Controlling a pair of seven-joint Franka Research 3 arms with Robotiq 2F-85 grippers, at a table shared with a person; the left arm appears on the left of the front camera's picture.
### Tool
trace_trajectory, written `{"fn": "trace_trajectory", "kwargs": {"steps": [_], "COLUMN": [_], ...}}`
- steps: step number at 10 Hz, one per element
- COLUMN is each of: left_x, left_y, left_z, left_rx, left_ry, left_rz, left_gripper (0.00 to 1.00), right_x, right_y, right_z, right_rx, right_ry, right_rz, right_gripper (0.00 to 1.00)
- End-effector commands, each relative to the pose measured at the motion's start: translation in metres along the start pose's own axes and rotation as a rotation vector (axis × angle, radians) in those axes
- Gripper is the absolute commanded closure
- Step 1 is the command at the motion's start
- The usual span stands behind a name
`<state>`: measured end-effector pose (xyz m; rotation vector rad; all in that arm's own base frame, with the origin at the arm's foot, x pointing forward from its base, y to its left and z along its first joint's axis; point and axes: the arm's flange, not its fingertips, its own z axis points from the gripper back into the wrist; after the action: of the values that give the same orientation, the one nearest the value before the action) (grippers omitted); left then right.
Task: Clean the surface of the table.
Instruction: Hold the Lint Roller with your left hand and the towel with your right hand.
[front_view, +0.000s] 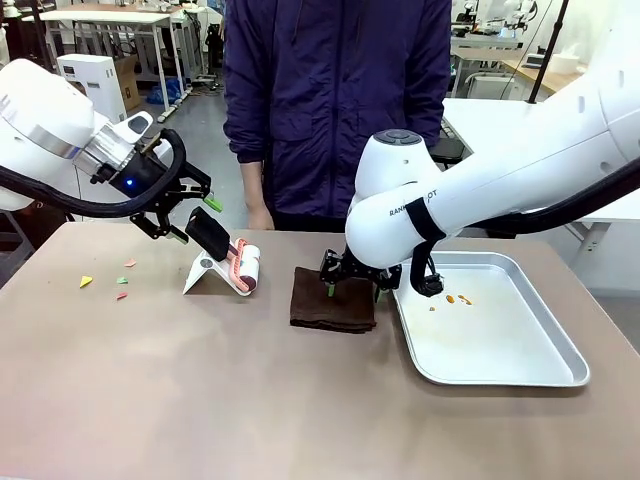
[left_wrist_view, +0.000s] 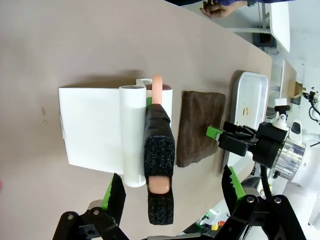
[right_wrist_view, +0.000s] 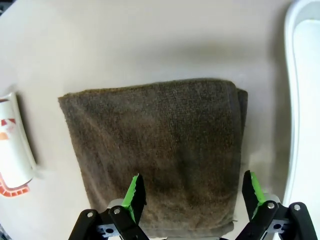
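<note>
Table (front_view: 200, 400), with the brown cloth (front_view: 333, 305) lying directly beneath my open, empty right pincer (front_view: 353, 292); my left pincer (front_view: 195, 220), also open, hangs over the lint roller (front_view: 235, 265).

The left gripper (front_view: 195, 220) hangs tilted downward, jaws spread wide (green pads (left_wrist_view: 235, 185) showing); the right arm (front_view: 500, 170) reaches toward the middle, the right gripper (front_view: 353, 291) pointing straight down, jaws likewise wide apart.

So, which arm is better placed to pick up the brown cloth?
The right. The right hand, open, is directly over the cloth. The left hand, also open, is over the lint roller, to the cloth's side.
</note>
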<state>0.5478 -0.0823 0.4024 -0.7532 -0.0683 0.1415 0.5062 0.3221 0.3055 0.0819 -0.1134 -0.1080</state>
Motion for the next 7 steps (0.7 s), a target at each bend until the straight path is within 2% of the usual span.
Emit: {"fn": "trace_trajectory", "kwargs": {"steps": [1, 5, 6, 7], "left_x": [0.0040, 0.0049, 0.0049, 0.0044], "left_y": [-0.0003, 0.0003, 0.0009, 0.0011], "left_z": [-0.0012, -0.0036, -0.0043, -0.0052], "left_rx": [0.022, 0.030, 0.027, 0.028], "left_ry": [-0.002, 0.006, 0.002, 0.003], "left_rz": [0.018, 0.021, 0.020, 0.012], "left_gripper": [0.00, 0.00, 0.19, 0.59], "right_x": [0.0033, 0.0041, 0.0038, 0.0036], "right_y": [0.0065, 0.0059, 0.0052, 0.0049], "right_z": [-0.0046, -0.0081, -0.0075, -0.0078], "right_rx": [0.002, 0.002, -0.002, -0.003], "right_ry": [-0.014, -0.009, -0.006, -0.001], "right_rz": [-0.052, -0.065, -0.064, -0.062], "right_gripper": [0.00, 0.00, 0.00, 0.60]}}
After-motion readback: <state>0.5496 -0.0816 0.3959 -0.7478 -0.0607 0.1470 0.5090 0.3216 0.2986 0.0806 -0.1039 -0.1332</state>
